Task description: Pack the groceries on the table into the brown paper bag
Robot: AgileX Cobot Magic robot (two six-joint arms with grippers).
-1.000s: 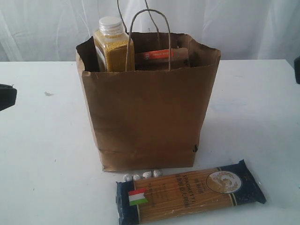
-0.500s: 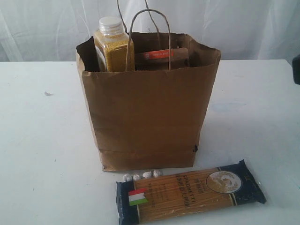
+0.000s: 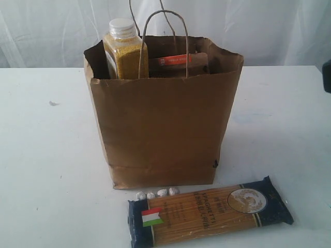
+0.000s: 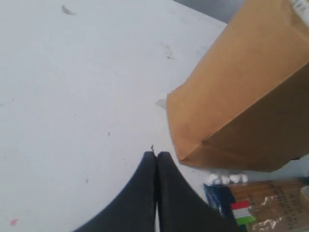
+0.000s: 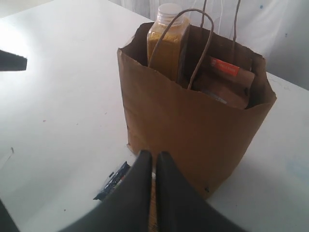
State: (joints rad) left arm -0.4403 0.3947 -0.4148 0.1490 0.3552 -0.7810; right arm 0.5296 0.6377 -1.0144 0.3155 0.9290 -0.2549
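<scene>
The brown paper bag (image 3: 163, 129) stands upright in the middle of the table (image 3: 46, 155). The yellow-grain bottle (image 3: 123, 49) and the kraft pouch with an orange strip (image 3: 178, 62) stick out of its top. On the table in front of the bag lies the dark-blue spaghetti packet (image 3: 209, 212). My left gripper (image 4: 157, 153) is shut and empty, over bare table beside a bottom corner of the bag (image 4: 241, 92), with the packet (image 4: 251, 208) close by. My right gripper (image 5: 153, 153) is shut and empty, above the packet (image 5: 113, 181) and facing the bag (image 5: 193, 121).
Several small white lumps (image 3: 158, 192) lie between the bag's base and the packet. A dark arm part (image 3: 327, 75) shows at the right edge of the exterior view. The bag's cord handles (image 3: 164, 31) stand up above its rim.
The dark arm part at the left edge of the exterior view has withdrawn out of frame. The bag and the groceries have not moved.
</scene>
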